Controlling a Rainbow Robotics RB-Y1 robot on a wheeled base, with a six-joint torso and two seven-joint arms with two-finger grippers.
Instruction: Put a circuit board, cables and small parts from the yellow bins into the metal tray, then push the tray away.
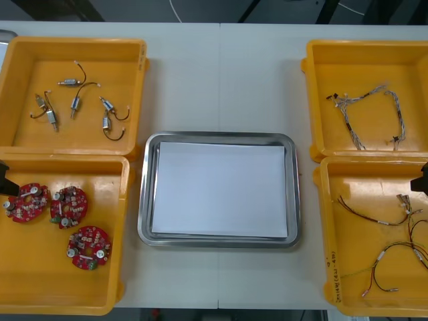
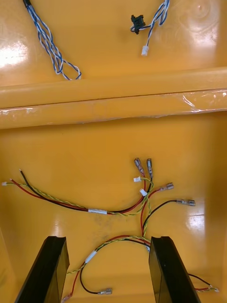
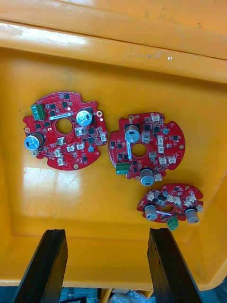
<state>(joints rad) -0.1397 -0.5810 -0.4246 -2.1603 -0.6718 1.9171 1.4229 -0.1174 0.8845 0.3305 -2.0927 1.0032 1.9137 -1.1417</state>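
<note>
Three round red circuit boards (image 1: 69,206) (image 3: 145,148) lie in the near left yellow bin (image 1: 60,294). My left gripper (image 3: 108,265) hovers open above that bin, short of the boards, with nothing between its fingers; its black tip shows at the table's left edge (image 1: 3,179). Red and yellow cables (image 1: 394,234) (image 2: 118,208) sprawl in the near right yellow bin (image 1: 326,234). Over them hangs my right gripper (image 2: 108,272) (image 1: 421,179), open, nothing between its fingers. The metal tray (image 1: 144,194), white inside, sits at the table's middle.
The far left yellow bin (image 1: 20,47) holds several small metal parts (image 1: 73,103). A twisted blue and white cable (image 1: 374,110) (image 2: 49,45) lies in the far right yellow bin (image 1: 314,67). Bare table surrounds the tray on all sides.
</note>
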